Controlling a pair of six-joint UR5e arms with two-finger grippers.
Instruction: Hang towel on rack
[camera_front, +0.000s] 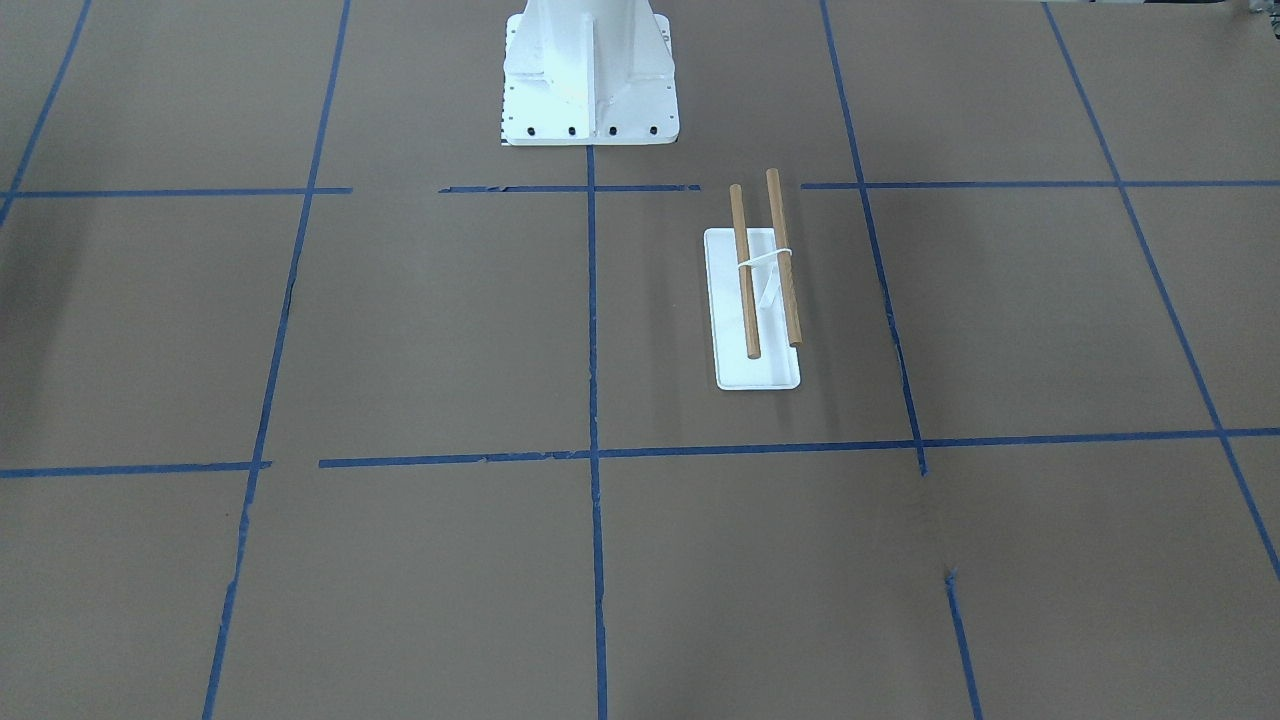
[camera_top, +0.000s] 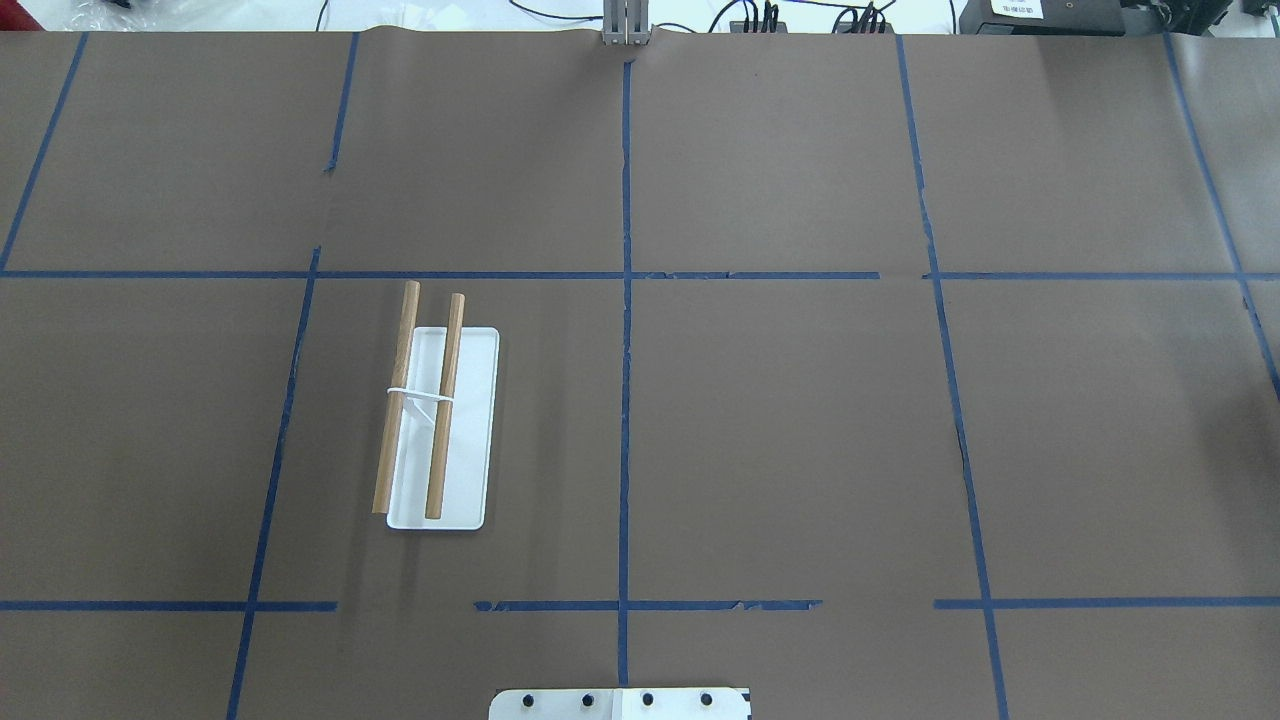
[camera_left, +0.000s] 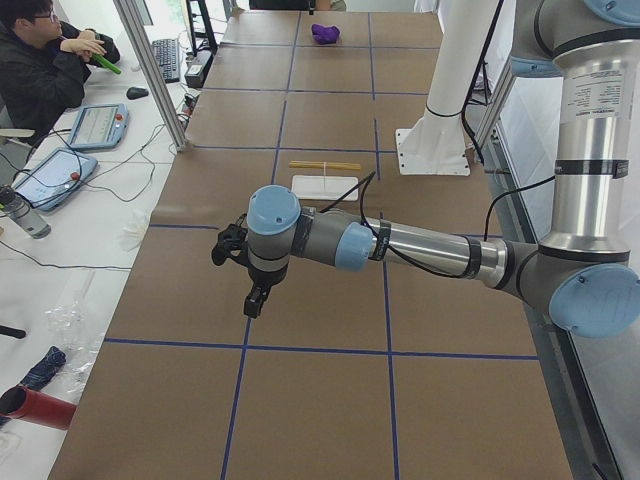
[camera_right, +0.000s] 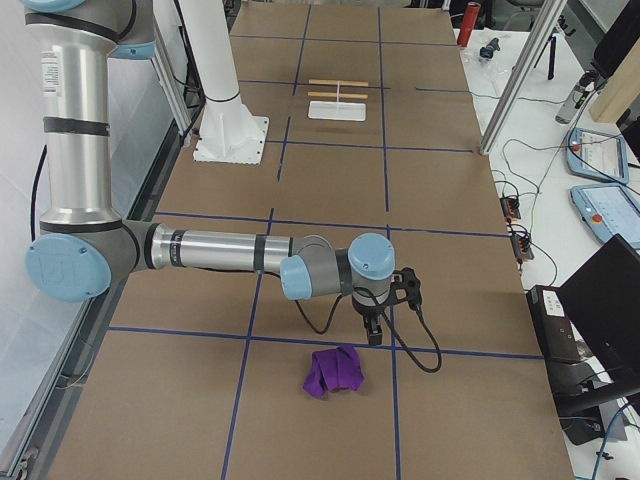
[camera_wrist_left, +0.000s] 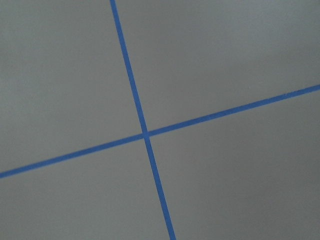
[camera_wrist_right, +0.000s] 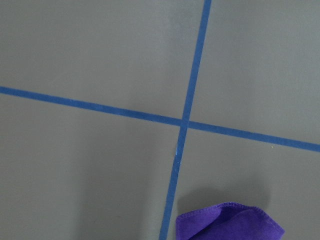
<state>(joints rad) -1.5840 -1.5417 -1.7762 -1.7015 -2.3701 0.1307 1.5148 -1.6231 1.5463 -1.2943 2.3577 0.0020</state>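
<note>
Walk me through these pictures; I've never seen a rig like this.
A left arm and a right arm work at a brown table marked with blue tape. Two pictures look down from opposite sides, two look along the table from its ends, and two come from wrist cameras. The left gripper and right gripper hang above the table. Nothing seems held, though whether they are open is unclear. A rack with two wooden rods stands empty. A crumpled purple towel lies near the right gripper.

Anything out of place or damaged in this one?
Nothing major. The purple towel lies crumpled on the table, far from the rack, which stands upright and bare. The blue tape lines are frayed and broken in places.
</note>
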